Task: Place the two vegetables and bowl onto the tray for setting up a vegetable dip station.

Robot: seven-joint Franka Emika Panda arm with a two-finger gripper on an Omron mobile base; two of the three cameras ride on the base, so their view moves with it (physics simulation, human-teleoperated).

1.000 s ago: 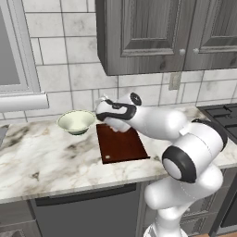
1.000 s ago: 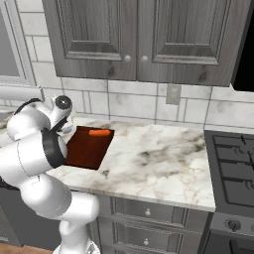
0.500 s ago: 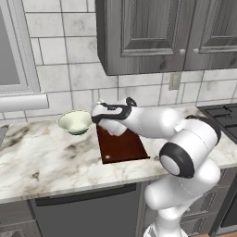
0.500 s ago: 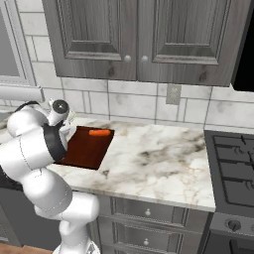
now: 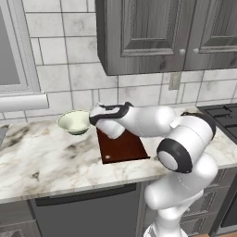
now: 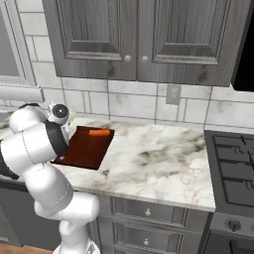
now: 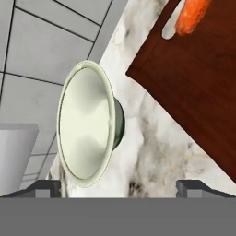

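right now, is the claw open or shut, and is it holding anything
Claw: open, holding nothing; its fingertips stand wide apart, short of the bowl on the counter.

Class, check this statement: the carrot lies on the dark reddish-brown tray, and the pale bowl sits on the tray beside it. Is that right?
One part is wrong. The bowl is not on the tray; it stands on the marble counter just off the tray's edge, as the left base view and the hand view show. The rest holds: the carrot does lie on the tray, seen in the right base view.

Open counter [image 7: 152, 138] separates bowl [image 7: 87, 124], tray [image 7: 193, 97]
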